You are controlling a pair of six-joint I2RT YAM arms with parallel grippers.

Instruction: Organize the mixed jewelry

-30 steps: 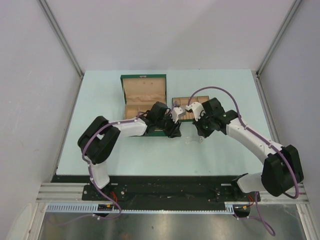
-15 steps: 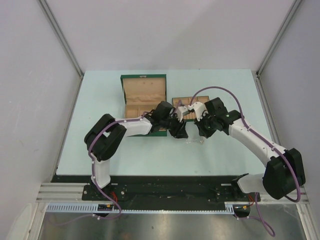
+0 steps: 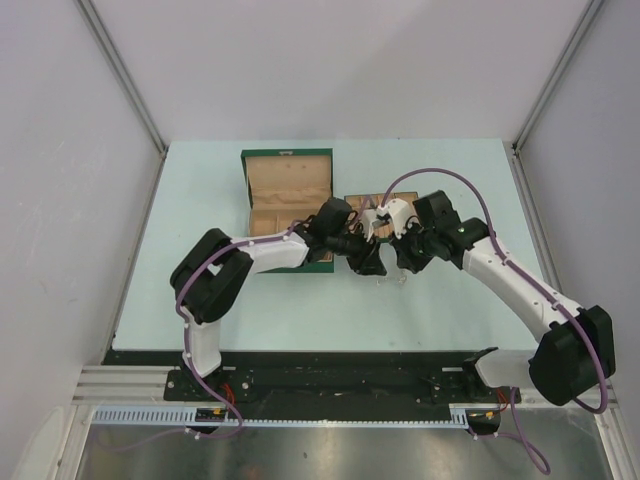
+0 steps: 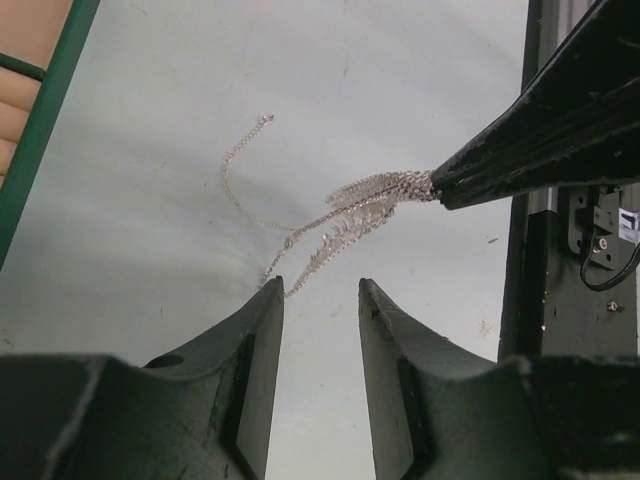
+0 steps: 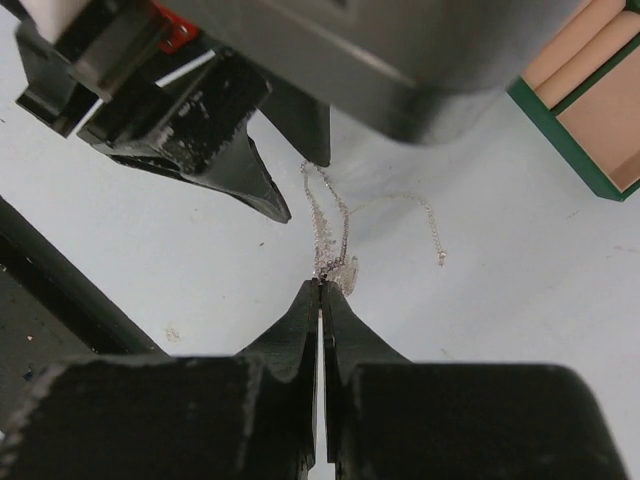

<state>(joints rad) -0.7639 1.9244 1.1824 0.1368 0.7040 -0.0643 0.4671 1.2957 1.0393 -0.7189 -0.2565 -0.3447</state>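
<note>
A thin silver chain necklace point(image 4: 330, 215) with a sparkly pendant cluster hangs in strands over the pale table. My right gripper point(image 5: 321, 284) is shut on the chain necklace point(image 5: 325, 225) at its bunched end; in the left wrist view its dark fingertips point(image 4: 470, 180) pinch that end. My left gripper point(image 4: 320, 285) is open and empty, its jaws just below the loose strands, one tip near a strand. In the top view both grippers, left point(image 3: 367, 262) and right point(image 3: 398, 262), meet in front of the boxes. The small ring-shaped bangle and other tiny pieces are out of view.
A green box with tan compartments point(image 3: 287, 195) stands open behind the left arm. A small tan divided tray point(image 3: 362, 203) sits to its right, partly hidden by the wrists. A green box corner point(image 5: 590, 100) shows in the right wrist view, and a green edge point(image 4: 40, 130) in the left wrist view.
My left gripper has moved right toward the right gripper. The right gripper has risen slightly, holding the chain between the two.
</note>
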